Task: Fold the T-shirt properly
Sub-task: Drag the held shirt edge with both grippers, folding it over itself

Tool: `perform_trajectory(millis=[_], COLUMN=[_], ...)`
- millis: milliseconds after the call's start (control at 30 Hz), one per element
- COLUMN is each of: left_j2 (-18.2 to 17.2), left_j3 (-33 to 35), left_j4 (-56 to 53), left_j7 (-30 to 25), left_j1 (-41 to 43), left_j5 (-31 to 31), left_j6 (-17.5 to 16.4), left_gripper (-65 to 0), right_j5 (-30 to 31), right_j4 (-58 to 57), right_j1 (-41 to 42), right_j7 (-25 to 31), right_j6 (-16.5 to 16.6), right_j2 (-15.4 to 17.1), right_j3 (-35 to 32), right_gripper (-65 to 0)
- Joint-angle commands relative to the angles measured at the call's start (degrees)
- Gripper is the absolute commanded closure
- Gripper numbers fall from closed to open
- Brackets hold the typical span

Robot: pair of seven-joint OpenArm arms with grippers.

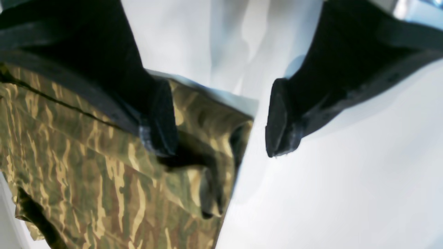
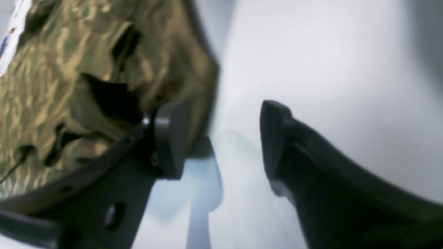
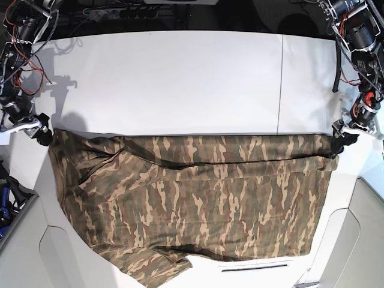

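T-shirt (image 3: 192,198) lies spread on the white tabletop (image 3: 180,84); left claw (image 1: 221,117) and right claw (image 2: 225,138) gape released at its top corners.

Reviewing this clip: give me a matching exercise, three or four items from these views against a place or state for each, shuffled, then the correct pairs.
Column one:
1. left gripper
2. right gripper
3. T-shirt
4. table

Column two:
A. white surface, bare along the far side in the base view
B. open, at the shirt's corner on the base view's right
C. camouflage fabric spread flat
D. open, at the shirt's corner on the base view's left

Pairs: 1-B, 2-D, 3-C, 4-A
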Motion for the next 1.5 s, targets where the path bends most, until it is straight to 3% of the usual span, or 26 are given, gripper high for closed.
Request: perform_trajectory(millis=[0,167,367,433,533,600,667,767,867,933,1033,1267,1467], left_j2=[-1.05,-0.92,-0.92,-0.74,-0.59,-0.59,-0.61,-0.63,-0.63,-0.63,-0.63,-0.63,-0.63], left_j3=[-0.09,3.52,8.50,8.85,8.83,8.85,8.83,8.83,8.83,8.81,7.65,2.51,2.38], left_j4=[0.72,-0.85,-3.74,-3.76,-3.76,-3.76,-3.76,-3.74,-3.50,-2.78,-0.85,6.03,14.60], left_j7=[-1.84,-4.79,-8.52,-8.48,-8.50,-8.46,-8.46,-8.50,-8.44,-8.26,-6.69,1.53,2.16], left_j1=[-0.90,-0.92,-0.94,-0.96,-1.27,-1.27,-1.25,-1.27,-1.25,-1.03,-0.52,3.37,11.98], left_j5=[-0.28,0.59,0.63,0.66,2.45,3.39,4.17,4.20,4.15,3.96,2.54,-6.86,-8.96], left_j6=[0.13,2.84,2.89,4.70,5.86,5.79,5.79,4.57,-1.27,-3.28,-3.52,-5.06,-5.06], left_gripper=[-43.3,-43.2,-43.2,-43.2,-41.8,-33.3,-18.3,0.0,0.0,0.0,0.0,0.0,0.0], right_j5=[0.79,0.72,-0.57,-1.95,-3.26,-3.32,-3.39,-3.30,-3.08,-3.10,-3.06,2.45,4.33], right_j4=[0.11,-2.75,-3.06,-3.06,-3.06,-3.04,-3.04,-2.78,-1.81,-0.42,2.78,14.14,20.90], right_j1=[0.83,0.85,1.88,2.56,3.58,3.91,4.24,4.39,4.33,4.28,3.65,-3.06,-10.16], right_j7=[1.36,5.88,7.48,7.48,7.50,7.48,7.45,7.43,5.62,2.32,-2.89,-6.14,-8.44], right_j6=[0.20,-2.47,-2.56,-2.58,-2.58,-2.56,-2.49,0.85,2.62,2.62,2.62,2.62,2.73], right_j2=[0.81,0.46,-4.11,-5.42,-6.49,-6.49,-6.47,-6.49,-6.47,-6.47,-6.45,-6.34,-5.27], right_j3=[-1.07,-7.65,-8.96,-8.96,-8.96,-8.96,-8.96,-8.96,-8.96,-8.81,-7.58,-3.69,-3.48], right_gripper=[-33.4,-33.4,-33.4,-32.8,-22.9,-11.3,-0.3,0.0,0.0,0.0,0.0,0.0,0.0])
